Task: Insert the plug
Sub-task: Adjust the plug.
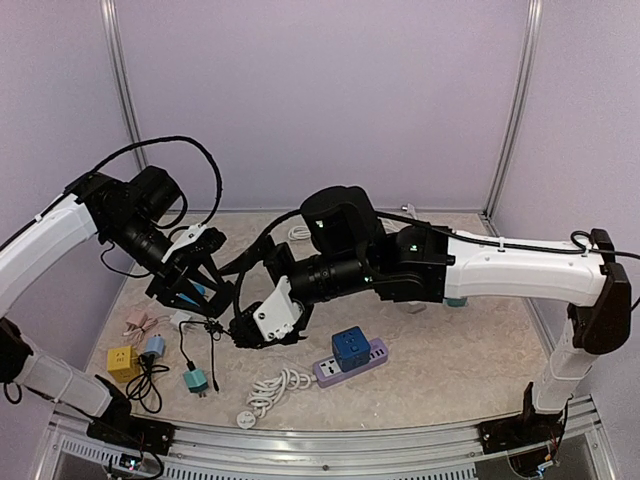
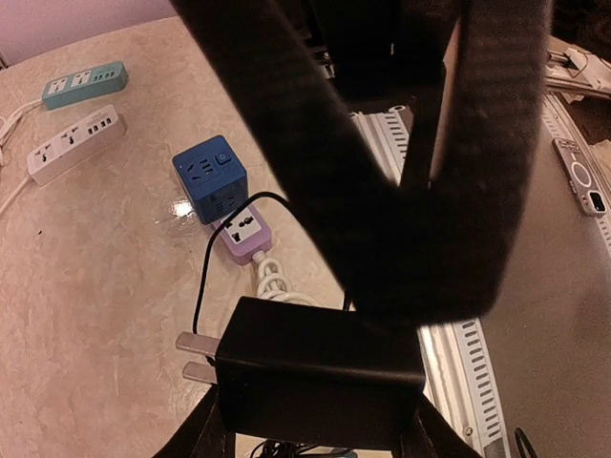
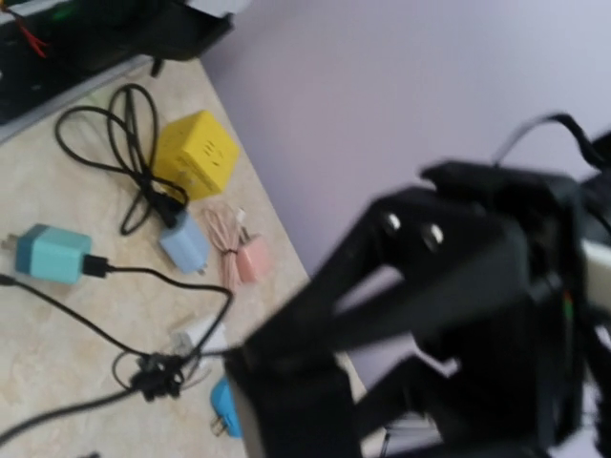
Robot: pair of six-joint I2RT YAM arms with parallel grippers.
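Our left pincer holds the black plug between its tips. Our right pincer holds nothing.

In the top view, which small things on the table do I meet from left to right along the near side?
yellow cube → light-blue charger → teal charger → white cable → blue cube
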